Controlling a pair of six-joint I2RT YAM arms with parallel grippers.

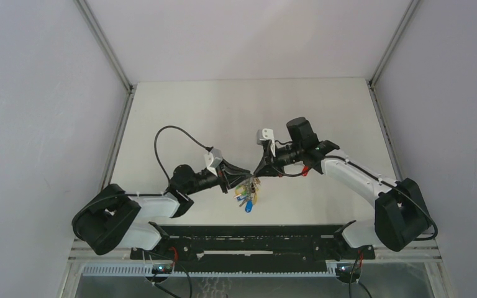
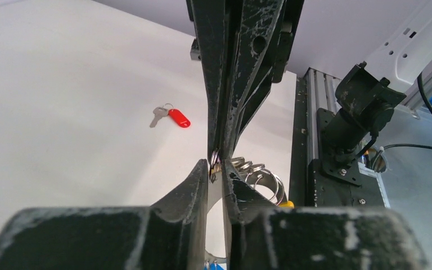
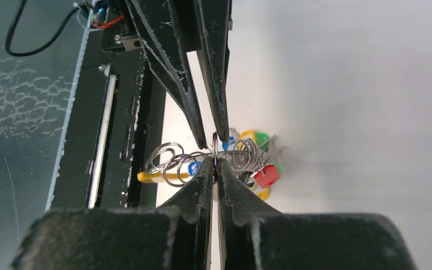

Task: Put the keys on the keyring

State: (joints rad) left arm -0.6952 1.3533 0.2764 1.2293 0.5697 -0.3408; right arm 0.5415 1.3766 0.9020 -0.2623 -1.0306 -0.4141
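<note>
Overhead, the left arm (image 1: 130,214) reaches in from the lower left and the right arm (image 1: 360,180) from the right. They meet tip to tip above the middle of the white table (image 1: 223,112).

The left gripper (image 1: 239,181) sits on the left side of the one keyring (image 1: 248,191), which hangs between the two grippers with its bunch of keys dangling below. From the right wrist camera, this gripper's two fingers come down with a narrow gap between their tips, and the ring's edge lies in that gap. They do not press on it.

On the ring, the visible coloured key heads are one green, one red, two blue and some yellow. Several small wire loops overlap too much to count.

The right gripper (image 1: 259,171) meets the ring from the right. Its two fingers are pinched together on the ring's thin wire edge, just below the other gripper's tips in its own camera.

One loose red key (image 2: 171,117), with a silver blade and a red head, lies flat on the table. It is well apart from both grippers and shows in the left wrist view.

Count: two arms, two grippers, one keyring and one loose key.
</note>
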